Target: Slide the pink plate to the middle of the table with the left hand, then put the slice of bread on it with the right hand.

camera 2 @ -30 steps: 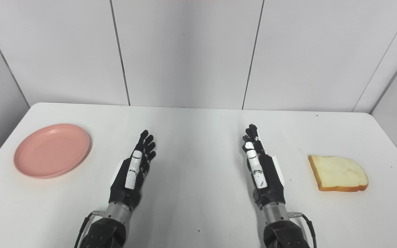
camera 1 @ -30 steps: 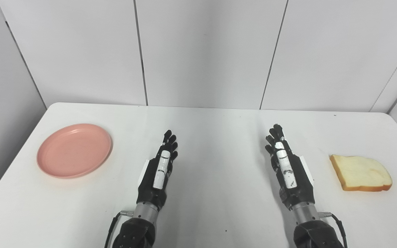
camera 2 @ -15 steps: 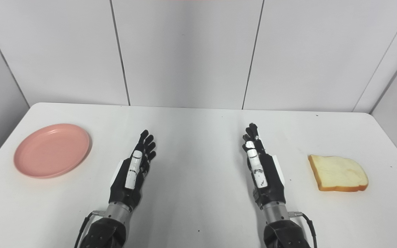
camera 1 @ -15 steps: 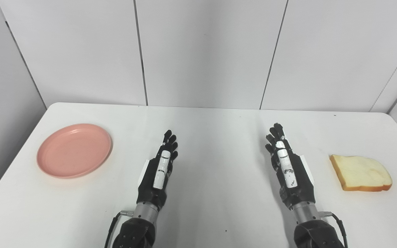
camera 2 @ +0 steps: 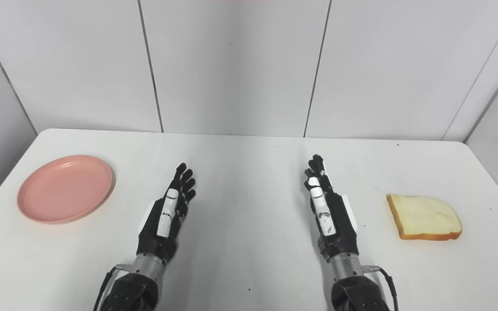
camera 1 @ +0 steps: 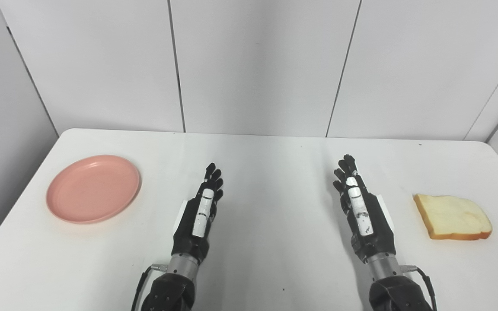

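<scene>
Pink plate (camera 1: 93, 188): set flat on the white desk (camera 1: 266, 172), well apart to the left of the left hand (camera 1: 199, 214). Slice of bread (camera 1: 452, 217): laid flat, right of the right hand (camera 1: 361, 214). Both hands' fingers (camera 1: 212, 175) are extended, empty. No legible writing is seen.
</scene>
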You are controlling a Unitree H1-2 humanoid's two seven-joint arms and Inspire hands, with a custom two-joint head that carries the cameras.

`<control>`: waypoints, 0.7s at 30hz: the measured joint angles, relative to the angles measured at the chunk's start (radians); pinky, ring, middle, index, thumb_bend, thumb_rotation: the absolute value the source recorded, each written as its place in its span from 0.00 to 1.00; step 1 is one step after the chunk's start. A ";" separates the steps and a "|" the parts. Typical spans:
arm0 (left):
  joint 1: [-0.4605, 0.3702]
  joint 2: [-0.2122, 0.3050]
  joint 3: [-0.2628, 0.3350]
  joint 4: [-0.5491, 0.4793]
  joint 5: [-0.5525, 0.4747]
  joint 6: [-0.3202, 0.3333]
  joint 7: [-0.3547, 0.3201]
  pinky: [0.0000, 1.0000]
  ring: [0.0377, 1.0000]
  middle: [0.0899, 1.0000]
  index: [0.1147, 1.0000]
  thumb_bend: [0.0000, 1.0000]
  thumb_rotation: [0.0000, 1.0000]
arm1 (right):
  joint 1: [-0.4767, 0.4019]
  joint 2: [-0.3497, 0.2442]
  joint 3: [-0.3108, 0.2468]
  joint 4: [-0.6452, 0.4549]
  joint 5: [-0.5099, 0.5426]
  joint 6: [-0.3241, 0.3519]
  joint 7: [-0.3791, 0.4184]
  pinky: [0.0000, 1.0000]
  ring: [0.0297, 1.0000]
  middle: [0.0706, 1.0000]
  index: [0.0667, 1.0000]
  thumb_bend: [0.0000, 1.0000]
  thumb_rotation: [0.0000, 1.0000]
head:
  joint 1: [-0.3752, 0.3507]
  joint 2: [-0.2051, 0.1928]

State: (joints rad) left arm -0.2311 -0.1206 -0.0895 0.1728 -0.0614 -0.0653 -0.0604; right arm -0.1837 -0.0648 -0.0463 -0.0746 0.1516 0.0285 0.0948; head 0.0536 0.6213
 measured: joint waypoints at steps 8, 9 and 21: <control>0.000 -0.001 0.000 0.009 0.004 0.000 0.004 1.00 1.00 1.00 0.98 0.66 0.98 | -0.001 -0.002 -0.004 0.006 0.002 0.000 0.001 1.00 1.00 1.00 1.00 0.68 0.90 | 0.083 -0.023; 0.000 -0.003 0.000 0.012 0.009 -0.001 0.010 1.00 1.00 1.00 0.98 0.66 0.98 | -0.001 -0.004 -0.005 0.012 0.003 0.000 0.003 1.00 1.00 1.00 1.00 0.69 0.89 | 0.119 -0.031; -0.057 -0.032 0.057 0.028 -0.015 -0.006 0.041 1.00 1.00 1.00 0.98 0.68 0.96 | 0.002 -0.051 -0.051 0.071 0.058 -0.013 0.039 1.00 1.00 1.00 1.00 0.61 0.91 | 0.319 -0.112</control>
State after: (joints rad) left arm -0.2877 -0.1528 -0.0330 0.2008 -0.0768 -0.0708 -0.0192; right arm -0.1814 -0.1154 -0.0973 -0.0040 0.2093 0.0150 0.1335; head 0.3728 0.5093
